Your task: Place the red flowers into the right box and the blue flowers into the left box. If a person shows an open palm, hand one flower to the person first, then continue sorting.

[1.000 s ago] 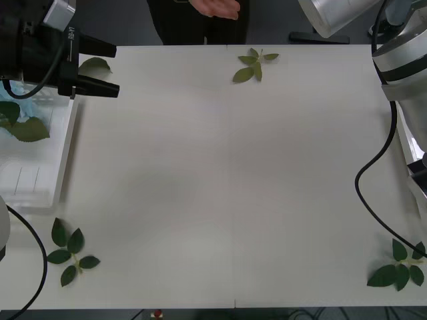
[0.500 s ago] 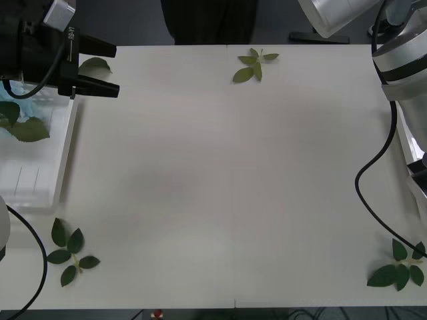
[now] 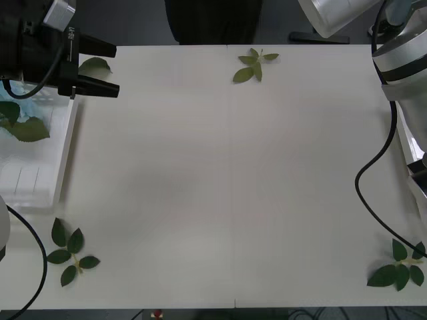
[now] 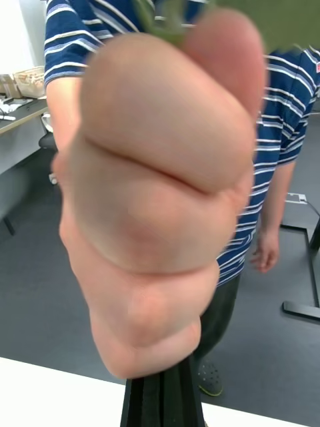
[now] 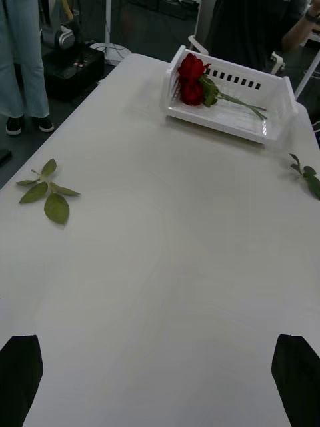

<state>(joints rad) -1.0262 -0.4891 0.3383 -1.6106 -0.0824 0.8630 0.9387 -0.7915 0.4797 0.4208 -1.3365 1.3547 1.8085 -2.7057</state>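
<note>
White table (image 3: 227, 180), nearly bare in the front view. Left gripper (image 3: 100, 69), black, w/ two long fingers spread apart & holding nothing, hangs over the table's far left, just beside the left box (image 3: 59, 157), a shallow white plastic tray w/ a raised rim. In that tray: a bit of pale sky-blue fluffy flower (image 3: 27, 93) plus big green leaves, partly hidden by the arm.

Left wrist view looks across the table to the right box (image 5: 230, 93), a white slotted plastic tray at the far side, holding red artificial roses (image 5: 191, 80) on thin green stems; two blooms at least, exact count unclear.

Right arm is raised at the table's right edge. In its wrist view a person's hand (image 4: 150, 193) sits very close to the lens, closed in a fist around something green, prob. a stem, just above the dark fingers (image 4: 162, 399), which look pressed together; whether they grip anything, can't tell.

Loose green leaf sprigs (image 3: 253, 65) lie at table corners; not part of the job.

Judgement: sorting looks near done, no flowers left on the table. A hand-over to the person seems under way; any flower handed over or held remains unaccounted for.
</note>
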